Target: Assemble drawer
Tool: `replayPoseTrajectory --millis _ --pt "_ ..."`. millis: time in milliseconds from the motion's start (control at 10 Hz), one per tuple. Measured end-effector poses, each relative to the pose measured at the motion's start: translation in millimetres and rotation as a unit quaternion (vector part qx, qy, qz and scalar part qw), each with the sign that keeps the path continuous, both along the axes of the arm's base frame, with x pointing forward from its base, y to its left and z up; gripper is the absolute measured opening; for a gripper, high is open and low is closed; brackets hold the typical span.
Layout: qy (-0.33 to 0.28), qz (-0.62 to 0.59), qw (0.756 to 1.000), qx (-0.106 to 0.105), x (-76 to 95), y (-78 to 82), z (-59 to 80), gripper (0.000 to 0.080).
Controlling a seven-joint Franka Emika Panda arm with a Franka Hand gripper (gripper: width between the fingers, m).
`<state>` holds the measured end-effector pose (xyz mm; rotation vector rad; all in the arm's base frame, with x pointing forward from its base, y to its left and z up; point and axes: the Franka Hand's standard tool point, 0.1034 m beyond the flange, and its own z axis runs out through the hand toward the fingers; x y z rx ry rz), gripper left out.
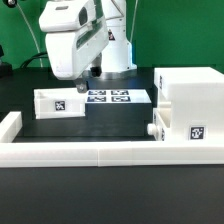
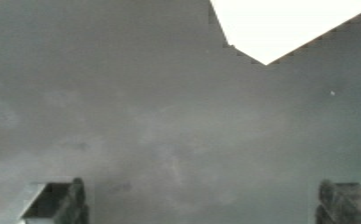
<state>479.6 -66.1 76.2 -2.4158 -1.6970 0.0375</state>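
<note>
The large white boxy housing (image 1: 195, 100) stands at the exterior view's right and bears a square tag. A small knobbed tray (image 1: 160, 125) sits against its left face, apparently slid into it. The other small tray (image 1: 58, 102) lies on the black table at the left, tag facing the camera. My gripper (image 1: 88, 73) hangs above the table near that tray's right end, apart from every part. In the wrist view my gripper (image 2: 203, 205) is open and empty over bare grey surface, with both fingertips (image 2: 56, 200) showing at the frame's edge. A white corner (image 2: 275, 25) also shows there; I cannot tell which part it belongs to.
The marker board (image 1: 113, 96) lies flat on the table between the loose tray and the housing. The long low white border wall (image 1: 100, 152) runs along the front and turns back at the left (image 1: 10, 125). The robot's base stands behind the marker board.
</note>
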Motion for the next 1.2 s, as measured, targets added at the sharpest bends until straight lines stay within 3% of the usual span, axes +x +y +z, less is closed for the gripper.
replayPoseTrajectory --millis 400,500,900,1200 --pt "0.017 -0.133 0.991 -0.015 -1.8 -1.4 -1.2 0.0649" --pt "0.010 -0.171 0.985 -0.014 -12.1 -11.8 -5.5 0.0649" --pt "0.042 -0.336 0.940 -0.039 -53.1 -26.8 -3.1 0.0649" --pt "0.058 -0.425 0.902 -0.050 -56.7 -27.0 -4.7 0.0649"
